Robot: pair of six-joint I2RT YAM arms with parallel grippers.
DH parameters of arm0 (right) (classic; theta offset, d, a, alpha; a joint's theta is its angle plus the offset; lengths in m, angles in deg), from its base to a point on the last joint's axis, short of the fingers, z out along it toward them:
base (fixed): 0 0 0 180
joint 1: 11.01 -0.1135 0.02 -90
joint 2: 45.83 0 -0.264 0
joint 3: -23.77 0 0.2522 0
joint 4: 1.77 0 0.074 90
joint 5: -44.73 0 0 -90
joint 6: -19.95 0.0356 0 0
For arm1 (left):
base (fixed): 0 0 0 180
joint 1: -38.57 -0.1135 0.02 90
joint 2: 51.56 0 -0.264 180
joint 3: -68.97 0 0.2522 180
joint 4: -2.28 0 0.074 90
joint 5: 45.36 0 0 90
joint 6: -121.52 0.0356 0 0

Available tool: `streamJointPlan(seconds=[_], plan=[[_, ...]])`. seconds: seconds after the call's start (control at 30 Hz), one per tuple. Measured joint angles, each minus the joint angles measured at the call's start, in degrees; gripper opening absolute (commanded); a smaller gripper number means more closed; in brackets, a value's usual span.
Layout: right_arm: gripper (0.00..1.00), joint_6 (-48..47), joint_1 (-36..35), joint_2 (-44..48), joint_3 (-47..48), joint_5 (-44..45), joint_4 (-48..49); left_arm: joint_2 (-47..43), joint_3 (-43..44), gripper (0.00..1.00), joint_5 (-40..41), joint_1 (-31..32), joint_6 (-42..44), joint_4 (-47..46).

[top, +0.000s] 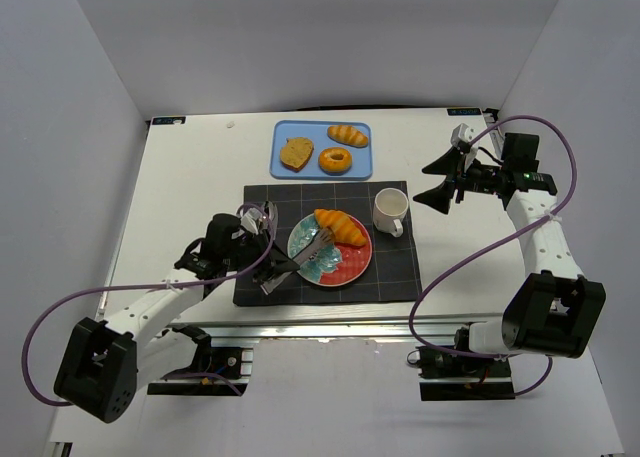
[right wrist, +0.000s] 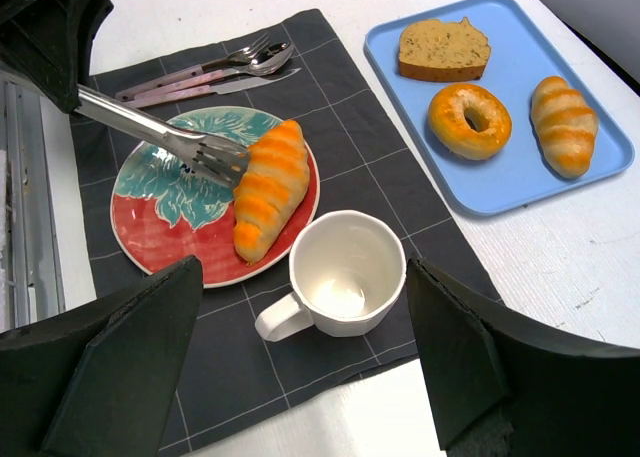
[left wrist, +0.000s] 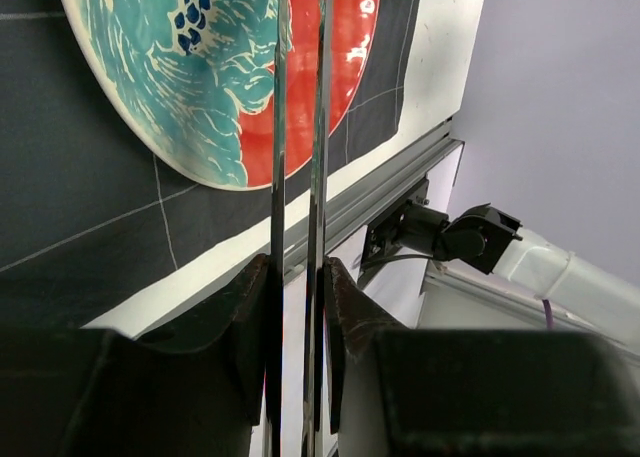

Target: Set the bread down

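Croissant (right wrist: 268, 187): lying lengthwise on the red half of the plate (right wrist: 160, 227), just beside the white mug (right wrist: 345, 272).
Left pincer (left wrist: 298, 277): clenching the two metal arms of the tongs (right wrist: 150, 129), squeezing them close together.
Tongs' tips: reaching across the teal half of the plate and touching the croissant's upper flank.
Right pincer (top: 437, 182): hanging spread wide, grasping nothing, well apart from the plate on the far side of the mug.
Done, judging by the lie of things: getting the bread onto the plate.
Left to do, probably: easing the tongs off the croissant and drawing them clear.
Hard to make out: whether pinching the pastry or merely leaning on it; impossible to tell from the tips.
Cut off: showing only part of the plate and a sliver of orange at the top of the left wrist view.
Elsewhere: sitting on the blue tray (right wrist: 520, 192), a bread slice, a ring doughnut and a striped roll; lying on the dark placemat (top: 400, 277), cutlery (right wrist: 210, 69).
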Motion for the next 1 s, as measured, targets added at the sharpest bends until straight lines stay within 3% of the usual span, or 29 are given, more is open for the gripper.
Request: streamJointPlan(seconds=[0.1,0.27,0.77,1.0], plan=[[0.87,0.00,0.00,0.00,0.00,0.00,0.00,-0.02,1.05,0.50,0.31,0.00,0.98,1.36],[0.87,-0.04,0.00,0.00,0.00,0.00,-0.02,-0.52,2.25,0.56,0.81,0.00,1.31,3.41],[0.87,-0.39,0.00,0.00,0.00,-0.02,-0.02,-1.29,8.66,0.57,2.99,0.00,3.08,8.68],[0.87,-1.11,0.00,0.00,0.00,-0.04,0.00,-1.03,10.23,0.52,3.32,-0.39,3.41,9.90]])
